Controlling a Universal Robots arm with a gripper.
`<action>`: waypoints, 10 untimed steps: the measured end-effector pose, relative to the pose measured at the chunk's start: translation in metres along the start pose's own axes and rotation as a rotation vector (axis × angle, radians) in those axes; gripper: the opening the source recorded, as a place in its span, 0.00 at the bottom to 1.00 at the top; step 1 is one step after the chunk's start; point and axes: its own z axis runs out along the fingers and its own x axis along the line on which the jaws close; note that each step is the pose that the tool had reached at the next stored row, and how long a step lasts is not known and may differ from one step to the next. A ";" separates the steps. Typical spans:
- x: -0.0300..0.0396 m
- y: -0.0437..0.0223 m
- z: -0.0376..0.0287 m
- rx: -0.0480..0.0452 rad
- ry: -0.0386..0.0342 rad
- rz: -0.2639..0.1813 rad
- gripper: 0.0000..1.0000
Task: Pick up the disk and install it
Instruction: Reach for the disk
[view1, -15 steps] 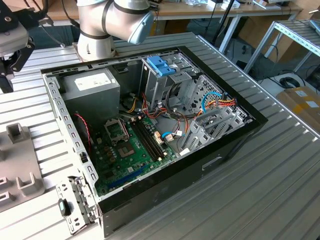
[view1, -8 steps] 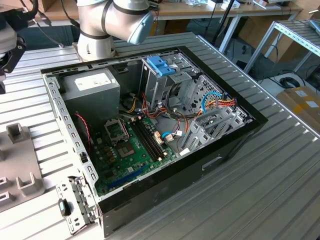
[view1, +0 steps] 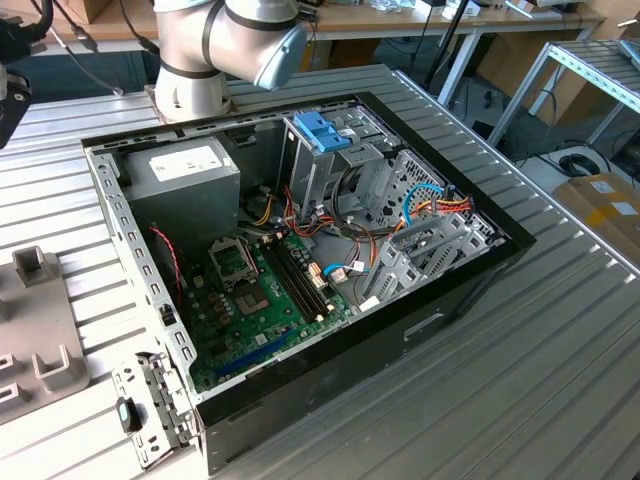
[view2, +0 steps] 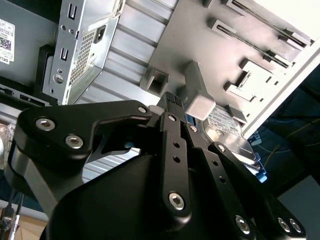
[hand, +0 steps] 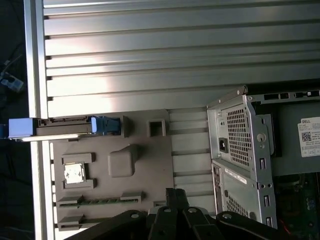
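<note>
The disk (hand: 65, 127) stands on edge in a slot of the grey fixture plate (hand: 145, 165), a silver-grey slab with blue carrier ends. In the second wrist view the disk (view2: 227, 131) shows its labelled metal face and a blue edge, partly hidden behind a grey fixture block (view2: 200, 102) and my black fingers (view2: 172, 130). My gripper (hand: 175, 194) hovers over the fixture plate, apart from the disk, with its fingers shut together on nothing. The gripper (view2: 176, 102) points at the fixture block in the second wrist view.
An open computer case (view1: 470, 290) lies on the ribbed metal table (view1: 560, 350), with a blue-latched drive cage (view1: 322, 130), a grey power supply (view1: 185, 170) and a green motherboard (view1: 260, 310). The fixture plate (view1: 40, 330) sits at the exterior view's left. A metal bracket (view1: 150, 400) lies near it.
</note>
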 end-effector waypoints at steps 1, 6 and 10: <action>0.0014 -0.0001 0.0000 0.0000 0.0000 0.000 0.10; 0.0104 -0.0008 -0.0001 -0.0001 -0.0001 0.000 0.10; 0.0179 -0.0013 -0.0003 -0.0001 0.0000 0.000 0.10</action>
